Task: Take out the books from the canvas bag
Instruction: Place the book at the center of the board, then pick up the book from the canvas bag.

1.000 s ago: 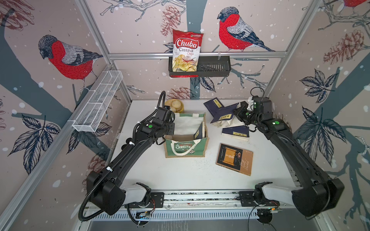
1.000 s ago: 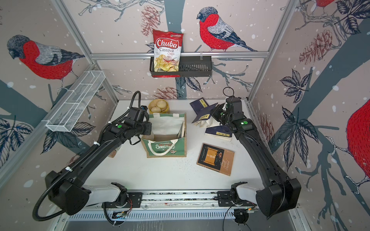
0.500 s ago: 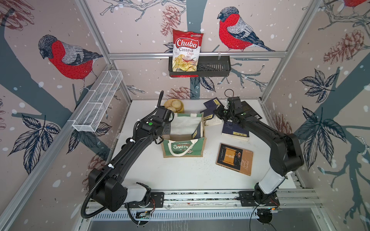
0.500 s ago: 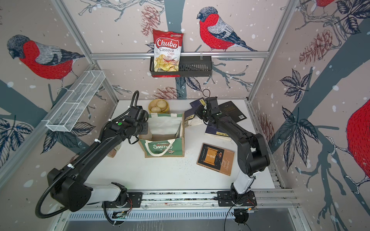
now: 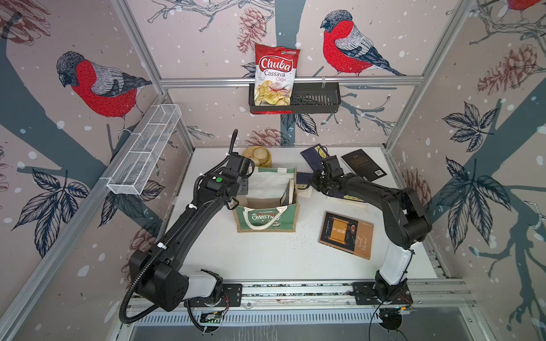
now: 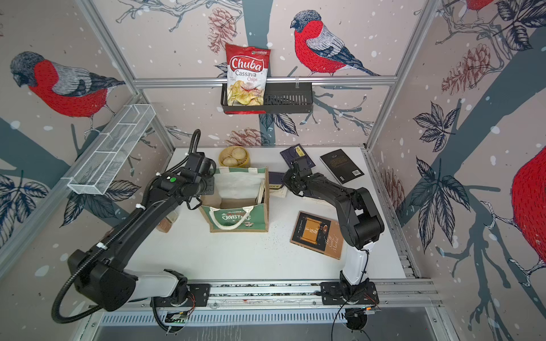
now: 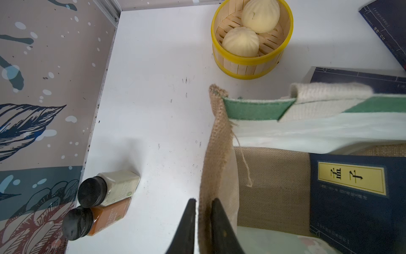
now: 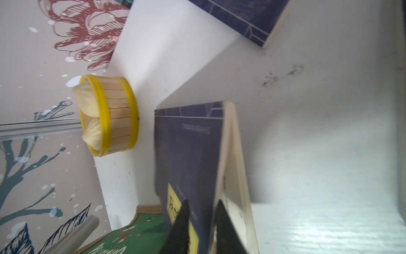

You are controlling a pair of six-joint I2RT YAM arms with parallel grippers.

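left arm (image 5: 189,218) stretched forward | left gripper (image 7: 203,204) fingers pinched tight | right arm (image 5: 384,195) folded, reaching inward | right gripper (image 8: 201,204) fingers parted

Robot lab cell — aluminium framing (image 5: 206,80) holding bird-print panels (image 5: 88,44), two arms (image 5: 177,227) sitting bolted to a front rail (image 5: 295,288)

Walls (image 5: 206,44) are pinkish wallpaper with bullfinches and pinecones, framed in aluminium rails (image 5: 206,81). Black basket (image 5: 316,99) hangs on the back rail, white wire shelf (image 5: 144,150) on the left wall. Plain white surface (image 5: 266,257), soft even light.
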